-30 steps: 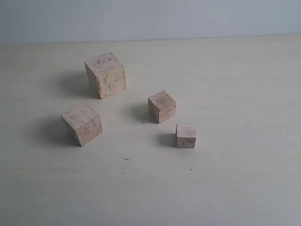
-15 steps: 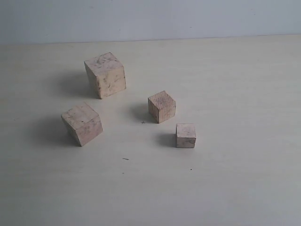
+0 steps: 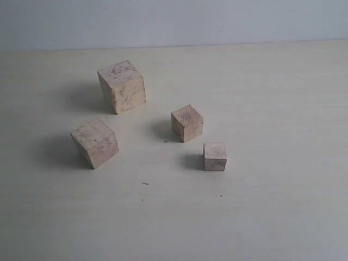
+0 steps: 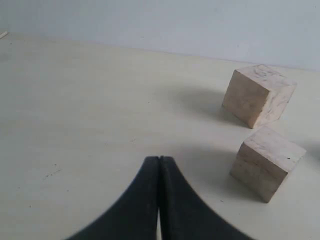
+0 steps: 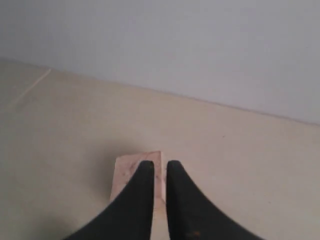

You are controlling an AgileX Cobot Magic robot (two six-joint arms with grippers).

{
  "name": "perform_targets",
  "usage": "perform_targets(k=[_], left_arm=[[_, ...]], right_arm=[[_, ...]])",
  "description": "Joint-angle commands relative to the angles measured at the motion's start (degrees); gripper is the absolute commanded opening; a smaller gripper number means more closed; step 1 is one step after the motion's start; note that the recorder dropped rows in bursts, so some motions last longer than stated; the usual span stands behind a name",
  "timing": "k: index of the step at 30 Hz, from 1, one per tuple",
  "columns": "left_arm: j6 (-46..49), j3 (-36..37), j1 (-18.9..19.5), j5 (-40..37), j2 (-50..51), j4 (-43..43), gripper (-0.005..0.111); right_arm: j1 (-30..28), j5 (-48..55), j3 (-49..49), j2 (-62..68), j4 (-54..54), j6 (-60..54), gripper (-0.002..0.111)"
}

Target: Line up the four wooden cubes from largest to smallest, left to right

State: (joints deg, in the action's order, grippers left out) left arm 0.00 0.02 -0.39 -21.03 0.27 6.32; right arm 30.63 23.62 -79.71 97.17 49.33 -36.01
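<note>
Four pale wooden cubes stand loosely spread on the table. The largest cube [image 3: 122, 86] is at the back left, with the second largest [image 3: 95, 142] in front of it. The third cube [image 3: 187, 123] is near the middle and the smallest [image 3: 215, 156] lies to its front right. Neither gripper shows in the exterior view. My left gripper [image 4: 159, 159] is shut and empty, well short of the largest cube [image 4: 257, 95] and the second largest [image 4: 267, 162]. My right gripper [image 5: 160, 164] is shut to a narrow slit, holding nothing; one cube [image 5: 125, 175] lies on the table beyond its fingertips.
The pale table [image 3: 272, 98] stretches back to a plain light wall [image 3: 217, 22]. A few tiny dark specks [image 3: 145, 184] lie on the tabletop in front of the cubes.
</note>
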Motion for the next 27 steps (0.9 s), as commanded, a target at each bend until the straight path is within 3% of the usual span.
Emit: perform_targets(k=[1, 12, 15, 21, 27], left_arm=[[0.0, 0.0, -0.3, 0.3, -0.3, -0.2, 0.0], [0.0, 0.0, -0.3, 0.3, -0.3, -0.2, 0.0], [0.0, 0.0, -0.3, 0.3, -0.3, -0.2, 0.0], [0.0, 0.0, -0.3, 0.3, -0.3, -0.2, 0.0], [0.0, 0.0, -0.3, 0.3, -0.3, -0.2, 0.0]], right_arm=[[4.3, 0.2, -6.6, 9.0, -6.1, -3.0, 0.025], [5.0, 5.6, -20.5, 25.1, -9.9, 0.0, 0.082], [5.0, 8.7, -23.1, 27.8, -8.1, 0.0, 0.093], [6.4, 10.6, -25.9, 29.8, -7.3, -1.6, 0.094], [11.1, 2.5, -25.9, 30.6, -11.6, -1.4, 0.094]])
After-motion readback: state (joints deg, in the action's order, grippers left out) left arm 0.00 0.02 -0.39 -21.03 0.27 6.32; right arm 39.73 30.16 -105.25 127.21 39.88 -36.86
